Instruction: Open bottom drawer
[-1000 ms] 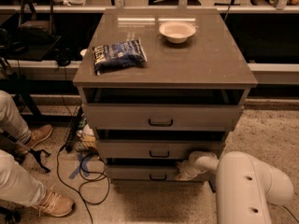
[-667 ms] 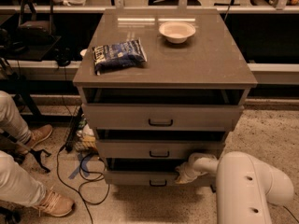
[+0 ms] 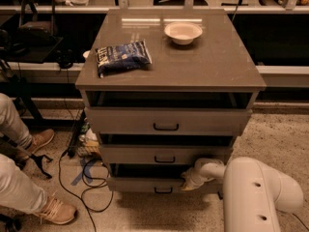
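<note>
Camera looks down at cabinet (image 3: pixel 207 66) front, jaws by bottom drawer (image 3: pixel 137 184).

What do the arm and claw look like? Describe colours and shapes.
The arm is a fat, smooth white shell with rounded ends and two small dark holes, narrowing to a slimmer white wrist. The claw, pale cream, sits at the bottom drawer front.

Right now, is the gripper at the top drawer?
No, the gripper is low at the bottom drawer, right of its handle.

desk (image 3: pixel 203 66): smooth grey-brown top, bit of sheen
bag (image 3: pixel 123 57): crinkly glossy plastic
tool (image 3: pixel 189 181): smooth pale plastic, lower right of centre, at the matt bottom drawer (image 3: pixel 137 184)
</note>
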Controlling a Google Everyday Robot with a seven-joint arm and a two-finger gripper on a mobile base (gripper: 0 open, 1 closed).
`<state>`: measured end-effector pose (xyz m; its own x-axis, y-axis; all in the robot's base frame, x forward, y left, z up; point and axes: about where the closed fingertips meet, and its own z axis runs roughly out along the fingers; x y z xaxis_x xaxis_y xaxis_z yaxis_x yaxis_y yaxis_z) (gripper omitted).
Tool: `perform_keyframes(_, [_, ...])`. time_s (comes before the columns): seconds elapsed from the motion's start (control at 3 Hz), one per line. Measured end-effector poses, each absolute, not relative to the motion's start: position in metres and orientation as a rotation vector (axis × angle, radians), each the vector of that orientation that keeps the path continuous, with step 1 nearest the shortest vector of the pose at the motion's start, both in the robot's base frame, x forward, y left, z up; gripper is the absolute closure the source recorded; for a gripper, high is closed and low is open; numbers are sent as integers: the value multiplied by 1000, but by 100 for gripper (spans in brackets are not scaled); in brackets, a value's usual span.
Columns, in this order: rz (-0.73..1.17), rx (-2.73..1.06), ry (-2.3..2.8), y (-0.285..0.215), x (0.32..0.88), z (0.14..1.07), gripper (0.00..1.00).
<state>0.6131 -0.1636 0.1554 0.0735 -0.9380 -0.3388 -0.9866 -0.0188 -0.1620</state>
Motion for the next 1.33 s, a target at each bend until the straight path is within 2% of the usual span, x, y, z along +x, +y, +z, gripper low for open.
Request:
perform_keyframes(1.0, [194,-2028,1907,-162,604,153,13])
perform_keyframes(1.33, [193,-2038,1904,-167,594,155,0])
